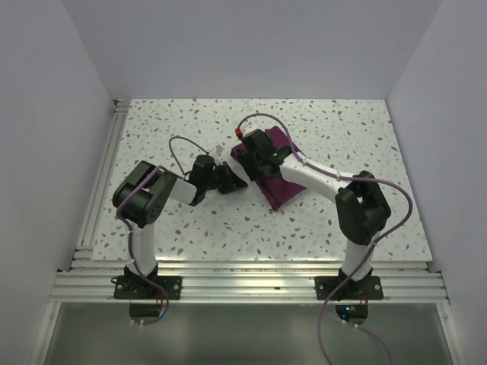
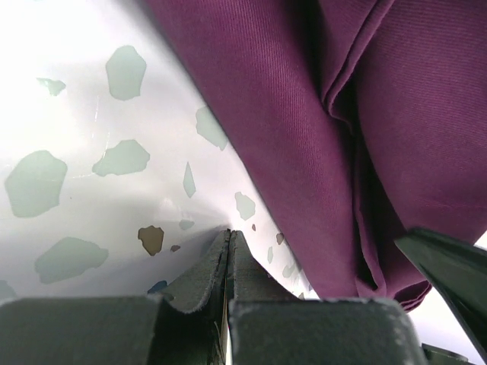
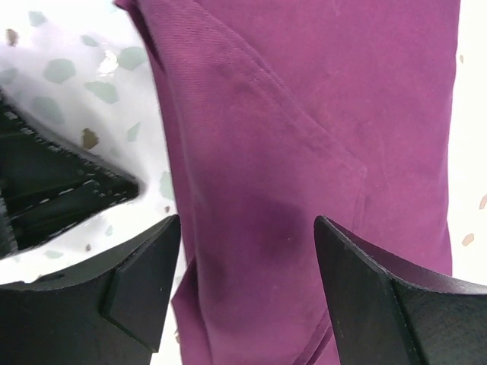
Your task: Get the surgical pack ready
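1. The black two-finger left gripper [image 2: 230, 237] has its jaws pressed together with nothing between them. Its tips sit low over the white speckled tabletop [image 1: 190, 122], just beside the left edge of the cloth.
2. The surgical pack [image 1: 278, 190], a deep purple-maroon fabric cloth folded into a rectangular bundle, lies aslant near the middle of the table between the two arms. A fold runs along its length.
3. The black right gripper [image 3: 247, 220] points down over the bundle's far end with its jaws spread wide and clamping nothing. Whether its fingers touch the cloth cannot be told.
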Controlling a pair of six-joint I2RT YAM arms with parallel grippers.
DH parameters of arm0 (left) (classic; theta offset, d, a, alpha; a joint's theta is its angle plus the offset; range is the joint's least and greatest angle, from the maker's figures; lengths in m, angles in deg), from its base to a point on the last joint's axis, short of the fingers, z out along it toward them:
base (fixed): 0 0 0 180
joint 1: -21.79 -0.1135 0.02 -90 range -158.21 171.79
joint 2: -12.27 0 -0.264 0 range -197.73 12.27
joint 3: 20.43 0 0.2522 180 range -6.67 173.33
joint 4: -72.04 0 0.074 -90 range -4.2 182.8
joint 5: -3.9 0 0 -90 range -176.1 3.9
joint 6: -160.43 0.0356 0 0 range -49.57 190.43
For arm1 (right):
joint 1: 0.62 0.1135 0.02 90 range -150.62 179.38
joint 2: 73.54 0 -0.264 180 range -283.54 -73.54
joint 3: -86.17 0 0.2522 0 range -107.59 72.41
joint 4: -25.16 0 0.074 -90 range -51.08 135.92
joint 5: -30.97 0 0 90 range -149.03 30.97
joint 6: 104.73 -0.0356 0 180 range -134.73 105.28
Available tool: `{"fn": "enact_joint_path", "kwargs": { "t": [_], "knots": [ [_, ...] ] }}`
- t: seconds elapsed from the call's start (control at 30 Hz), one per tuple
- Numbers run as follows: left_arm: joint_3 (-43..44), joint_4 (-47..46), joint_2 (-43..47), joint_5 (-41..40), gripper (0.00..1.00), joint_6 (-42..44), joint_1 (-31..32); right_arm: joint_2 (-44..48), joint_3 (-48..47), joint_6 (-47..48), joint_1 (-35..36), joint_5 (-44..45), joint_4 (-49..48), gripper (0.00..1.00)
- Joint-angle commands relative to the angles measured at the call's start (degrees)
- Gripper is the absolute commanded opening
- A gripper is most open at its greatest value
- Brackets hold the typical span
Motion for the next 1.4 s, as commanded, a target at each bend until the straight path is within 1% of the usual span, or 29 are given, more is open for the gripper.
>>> {"fn": "enact_joint_path", "kwargs": {
  "t": [0.0,0.13,0.2,0.23,0.3,0.47,0.57,0.67,0.7,0.73,0.77,0.8,0.87,0.9,0.93,0.97,1.0,1.03,1.07,1.1,1.13,1.2,1.23,1.3,1.33,1.37],
  "knots": [
    [-0.07,-0.6,0.55,1.13,0.0,0.58,-0.4,-1.03,-2.94,1.54,-0.1,3.64,-1.39,0.74],
    [0.19,0.19,0.99,0.95,0.0,1.11,-0.4,-4.28,-5.92,1.54,0.16,5.92,-0.43,0.74],
    [0.19,0.28,1.16,0.6,0.0,1.28,-0.4,-5.94,-6.72,1.54,0.42,8.89,-0.43,0.74],
    [0.19,0.19,1.16,0.69,0.0,1.11,-0.4,-6.39,-7.25,3.28,0.34,10.3,-0.86,0.74],
    [0.19,-0.33,0.81,0.78,0.0,0.67,-0.23,-7.35,-7.17,3.91,0.34,12.42,-1.91,0.72],
    [0.98,-1.3,-0.59,1.04,0.0,-0.12,-0.05,-9.64,-8.22,4.7,0.34,14.18,-1.92,0.7],
    [1.33,-1.22,-0.86,0.87,0.0,-0.12,0.21,-10.26,-8.22,4.79,0.34,14.8,-2.18,0.66],
    [1.86,-0.86,-1.12,0.51,0.0,0.05,0.56,-10.79,-8.83,5.06,0.34,15.68,-2.1,0.52],
    [2.12,-0.69,-1.29,0.43,0.0,0.05,0.74,-10.79,-9.18,5.06,0.34,15.51,-2.1,0.41],
    [2.39,-0.43,-1.56,0.25,0.0,0.05,1.0,-10.35,-9.19,4.97,0.43,15.07,-2.18,0.35],
    [2.83,-0.34,-1.82,0.16,0.0,-0.03,1.35,-10.0,-9.19,4.79,0.25,12.98,-2.1,0.29],
    [3.09,-0.34,-2.0,0.07,0.0,-0.12,1.62,-9.48,-9.19,4.62,0.08,11.56,-2.1,0.19],
    [3.62,-0.25,-2.44,-0.36,0.0,-0.38,2.23,-7.99,-9.36,3.39,-0.63,7.36,-1.75,0.11],
    [3.8,-0.34,-2.61,-0.54,0.0,-0.47,2.41,-7.54,-9.71,2.86,-1.85,2.81,-1.4,0.05],
    [3.88,-0.34,-2.88,-0.8,0.0,-0.48,2.5,-7.01,-9.97,2.25,-2.56,0.15,-0.78,0.01],
    [4.15,-0.34,-3.05,-0.98,0.0,-0.56,2.76,-6.66,-10.15,0.42,-3.61,-2.49,-0.26,0.0],
    [4.24,-0.34,-3.14,-1.15,0.0,-0.65,2.85,-5.79,-10.59,-0.39,-5.79,-8.78,0.1,0.0],
    [4.32,-0.42,-3.49,-1.59,0.0,-0.74,2.85,-5.52,-10.68,-2.05,-7.12,-12.15,0.62,0.0],
    [4.67,-0.6,-3.93,-1.86,0.0,-0.74,2.94,-5.34,-10.85,-2.85,-9.92,-15.31,0.89,0.0],
    [4.94,-0.86,-4.28,-1.86,0.0,-0.83,2.94,-5.25,-11.38,-3.64,-11.34,-22.39,1.15,0.0],
    [5.2,-1.04,-5.07,-1.77,0.0,-0.91,2.94,-5.34,-11.73,-5.04,-12.66,-25.25,1.76,0.0],
    [5.55,-2.17,-5.77,-1.77,0.0,-1.09,2.94,-6.82,-13.92,-6.19,-16.25,-31.14,3.08,0.0],
    [5.64,-2.62,-6.39,-1.68,0.0,-1.18,2.94,-7.7,-14.98,-7.5,-17.49,-37.69,4.22,0.0],
    [6.17,-3.15,-6.92,-1.86,0.0,-1.27,2.94,-9.29,-17.87,-9.09,-21.01,-44.32,5.28,0.0],
    [6.52,-3.32,-7.44,-1.95,0.0,-1.09,2.94,-11.47,-18.67,-11.18,-22.15,-52.53,5.55,0.0],
    [7.13,-3.41,-7.62,-1.95,0.0,-1.09,2.94,-12.54,-19.37,-12.34,-24.25,-56.18,5.55,0.0]
  ]
}}
